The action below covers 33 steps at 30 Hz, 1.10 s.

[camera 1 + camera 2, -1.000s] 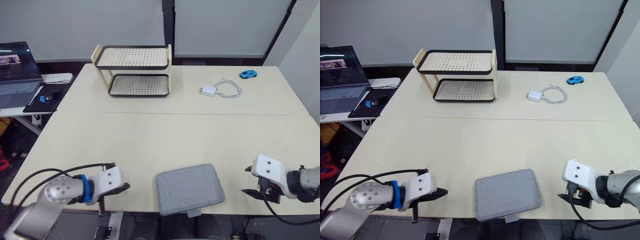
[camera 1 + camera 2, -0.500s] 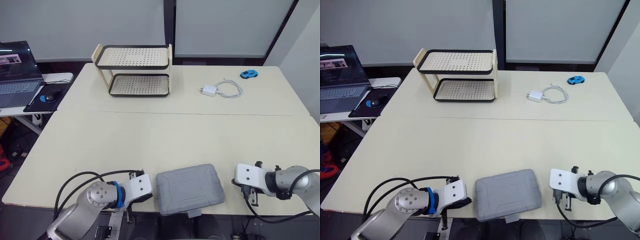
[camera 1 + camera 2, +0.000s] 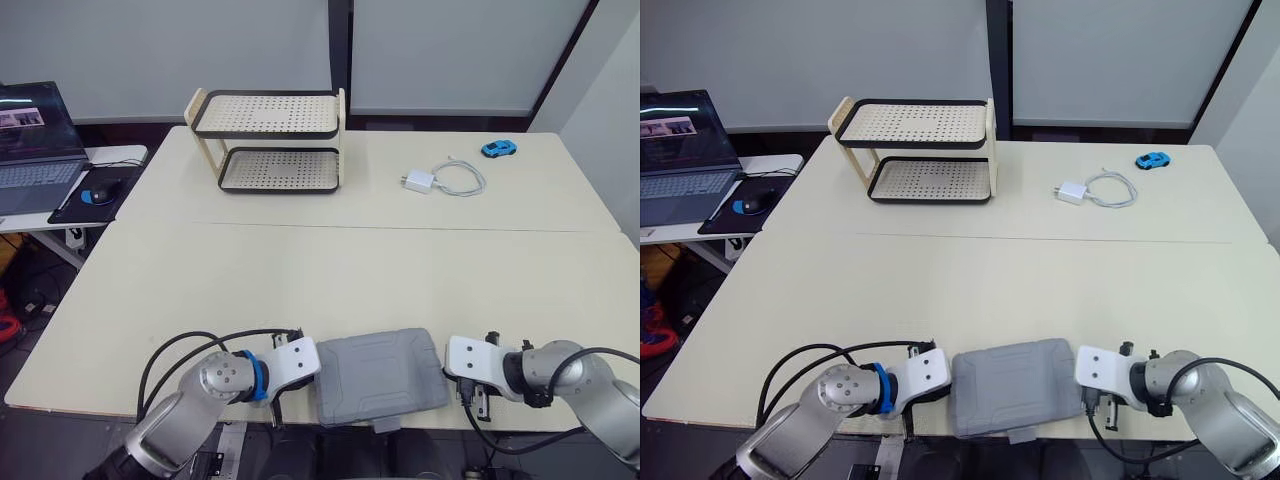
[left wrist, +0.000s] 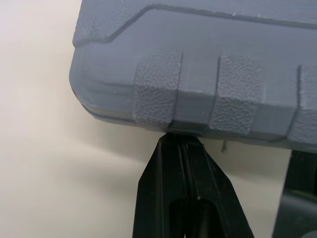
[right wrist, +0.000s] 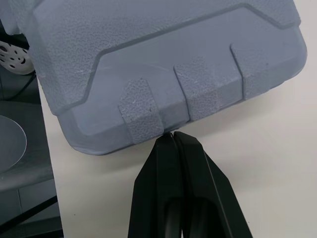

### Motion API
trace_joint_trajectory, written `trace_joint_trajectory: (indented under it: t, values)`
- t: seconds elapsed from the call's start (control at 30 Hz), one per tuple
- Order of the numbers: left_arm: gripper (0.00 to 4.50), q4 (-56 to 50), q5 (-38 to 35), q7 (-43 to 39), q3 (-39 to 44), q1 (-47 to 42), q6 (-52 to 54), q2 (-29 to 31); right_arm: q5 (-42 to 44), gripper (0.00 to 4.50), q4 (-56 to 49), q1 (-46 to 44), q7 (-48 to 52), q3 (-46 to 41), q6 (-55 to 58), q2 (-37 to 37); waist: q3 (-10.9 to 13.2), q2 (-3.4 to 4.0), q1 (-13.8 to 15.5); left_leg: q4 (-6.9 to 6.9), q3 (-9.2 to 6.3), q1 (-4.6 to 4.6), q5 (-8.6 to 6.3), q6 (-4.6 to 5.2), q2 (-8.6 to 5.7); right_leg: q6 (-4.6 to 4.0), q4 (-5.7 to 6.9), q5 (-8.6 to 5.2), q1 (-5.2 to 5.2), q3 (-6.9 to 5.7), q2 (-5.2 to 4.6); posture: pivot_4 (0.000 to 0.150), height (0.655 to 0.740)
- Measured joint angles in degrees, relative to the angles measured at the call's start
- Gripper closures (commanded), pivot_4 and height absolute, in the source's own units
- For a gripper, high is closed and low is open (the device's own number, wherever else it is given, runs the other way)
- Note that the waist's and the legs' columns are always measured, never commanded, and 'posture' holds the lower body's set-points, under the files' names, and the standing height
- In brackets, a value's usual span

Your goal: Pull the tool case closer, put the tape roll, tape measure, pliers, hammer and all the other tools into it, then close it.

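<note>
The grey tool case (image 3: 380,375) lies closed at the table's near edge, its front lip hanging over the edge. My left gripper (image 4: 179,139) is shut, and its tips touch the case's left side wall (image 4: 208,59) low down. My right gripper (image 5: 172,135) is also shut, with its tips pressed against a ribbed patch on the case's right side (image 5: 163,64). In the head views the two white wrists (image 3: 292,362) (image 3: 470,360) flank the case on either side. Neither gripper holds anything.
A two-tier perforated rack (image 3: 268,140) stands at the back left of the table. A white charger with its cable (image 3: 440,180) and a blue toy car (image 3: 496,148) lie at the back right. A laptop (image 3: 35,135) and mouse (image 3: 97,195) sit on a side table to the left.
Both arms have swung inward from the table's outer front corners to the case's two sides. The right gripper has shut. The case has stayed put.
</note>
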Motion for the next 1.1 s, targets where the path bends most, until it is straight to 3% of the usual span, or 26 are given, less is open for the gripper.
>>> trace_joint_trajectory:
  t: [0.5,1.1]
  values:
    - [4.5,4.32,1.23,0.57,-1.1,-4.92,-0.31,-3.01,-0.69,4.45,-4.61,2.84,-0.46,-0.88,6.1,0.6,-0.03,0.02,0.12,0.05,-0.03,0.03,0.01,-0.01,-0.02,0.01,0.04,0.0,0.04,-0.01,-0.01,0.15,0.74]
    - [4.5,3.15,2.21,-1.91,-1.89,-4.25,-0.26,-1.98,-0.72,4.45,-7.91,6.42,-2.07,-1.73,8.13,0.5,-0.06,0.01,0.03,0.05,-0.02,0.04,0.01,-0.02,-0.02,0.01,0.03,0.0,0.06,0.0,-0.01,0.15,0.74]
